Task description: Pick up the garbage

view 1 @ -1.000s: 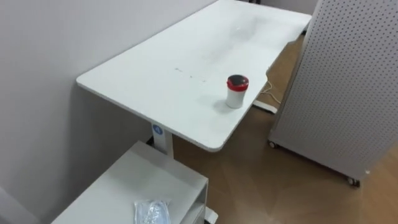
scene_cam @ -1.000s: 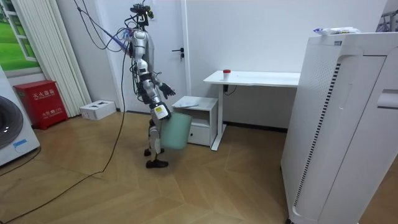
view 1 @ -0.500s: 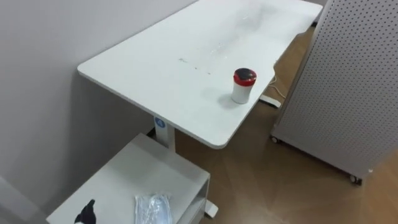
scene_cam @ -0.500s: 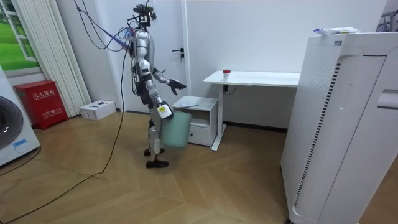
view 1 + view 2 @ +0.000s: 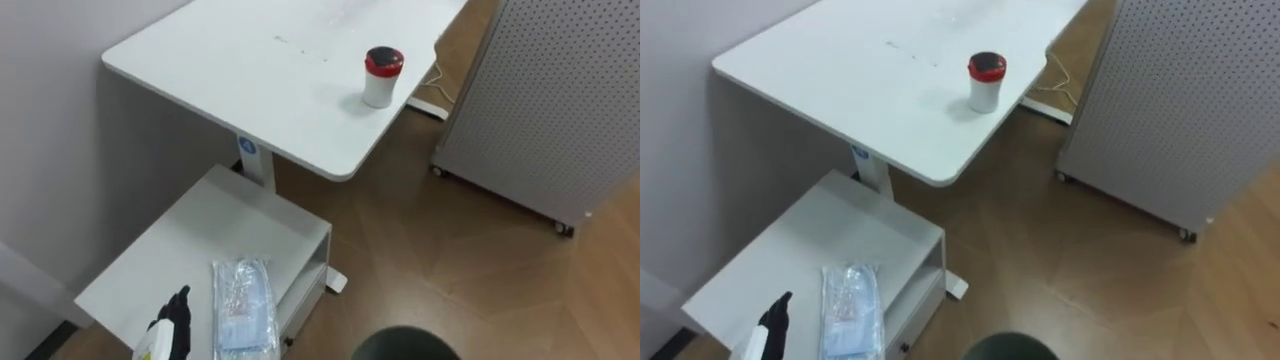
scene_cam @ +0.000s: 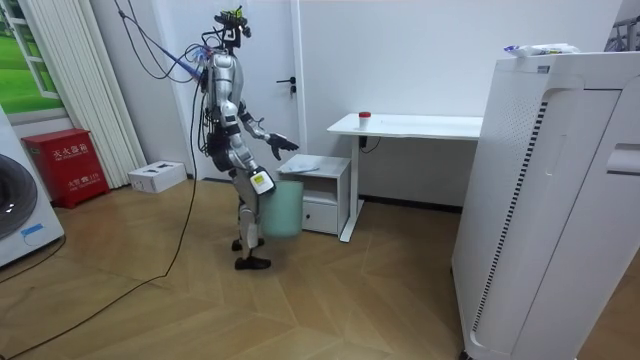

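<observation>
Robot's left hand (image 5: 172, 318), fingers straight, hovers beside the plastic packet (image 5: 243, 305) on the low cabinet (image 5: 230, 225); nothing picked up yet. Right hand (image 6: 256, 182) hangs by the green bin (image 6: 283, 208) and grips it.

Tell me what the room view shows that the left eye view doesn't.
The room view adds the whole robot standing at the low cabinet, the body of the pale green bin at its side, plus a washing machine and red box at the room view's left. The left eye view adds a clear plastic packet lying flat on the cabinet top. Both share the white desk, the red-lidded cup on it, the cabinet, and the left hand held out over the cabinet, fingers straight.
</observation>
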### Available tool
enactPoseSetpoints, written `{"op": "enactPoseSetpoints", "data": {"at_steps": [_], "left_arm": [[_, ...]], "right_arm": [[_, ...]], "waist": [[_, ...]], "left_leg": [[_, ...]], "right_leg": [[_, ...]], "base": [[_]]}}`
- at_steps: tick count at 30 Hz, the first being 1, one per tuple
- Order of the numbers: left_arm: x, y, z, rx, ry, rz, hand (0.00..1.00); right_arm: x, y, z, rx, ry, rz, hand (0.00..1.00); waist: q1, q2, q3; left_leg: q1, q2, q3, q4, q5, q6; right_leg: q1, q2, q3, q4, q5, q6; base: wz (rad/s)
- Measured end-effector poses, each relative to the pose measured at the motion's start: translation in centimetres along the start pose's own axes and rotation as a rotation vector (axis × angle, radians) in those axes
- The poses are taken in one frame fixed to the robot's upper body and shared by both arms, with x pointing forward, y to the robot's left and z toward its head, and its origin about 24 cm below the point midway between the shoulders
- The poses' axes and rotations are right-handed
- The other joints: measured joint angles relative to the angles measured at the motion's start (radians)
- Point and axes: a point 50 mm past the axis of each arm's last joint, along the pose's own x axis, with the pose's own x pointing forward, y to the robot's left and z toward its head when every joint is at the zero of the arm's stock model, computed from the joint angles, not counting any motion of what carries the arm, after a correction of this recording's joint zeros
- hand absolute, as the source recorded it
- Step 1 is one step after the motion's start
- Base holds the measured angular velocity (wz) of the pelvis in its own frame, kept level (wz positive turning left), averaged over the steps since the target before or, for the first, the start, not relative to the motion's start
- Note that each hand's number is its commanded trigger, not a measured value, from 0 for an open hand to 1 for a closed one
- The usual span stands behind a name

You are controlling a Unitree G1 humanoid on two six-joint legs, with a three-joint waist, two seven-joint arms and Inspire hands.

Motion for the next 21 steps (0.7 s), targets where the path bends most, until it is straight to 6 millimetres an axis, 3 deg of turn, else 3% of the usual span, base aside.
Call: {"op": "enactPoseSetpoints", "data": {"at_steps": [5,9,21], "left_arm": [[0.7,0.2,0.9,-0.012,-0.013,0.031,0.00],[1.8,0.7,2.1,-0.010,-0.036,0.072,0.00],[2.7,1.8,3.4,-0.017,-0.090,0.188,0.00]], "right_arm": [[0.0,0.1,0.3,0.036,-0.018,-0.002,1.00],[0.1,0.1,1.1,0.029,-0.062,-0.003,1.00],[0.3,0.6,2.7,0.084,-0.124,0.005,1.00]], "waist": [[-0.017,0.000,0.0017],[-0.033,0.013,0.0133],[-0.094,0.016,0.0164]], "left_leg": [[-0.062,0.006,0.000,0.032,-0.002,-0.002],[-0.110,0.019,0.009,0.085,-0.022,-0.002],[-0.202,0.019,0.031,0.137,-0.026,-0.008]], "right_leg": [[-0.056,0.001,-0.002,0.023,0.000,-0.009],[-0.104,0.000,0.007,0.064,-0.005,-0.015],[-0.220,-0.023,0.009,0.150,-0.038,-0.036]], "base": [[0.00],[-0.09],[-0.02]]}}
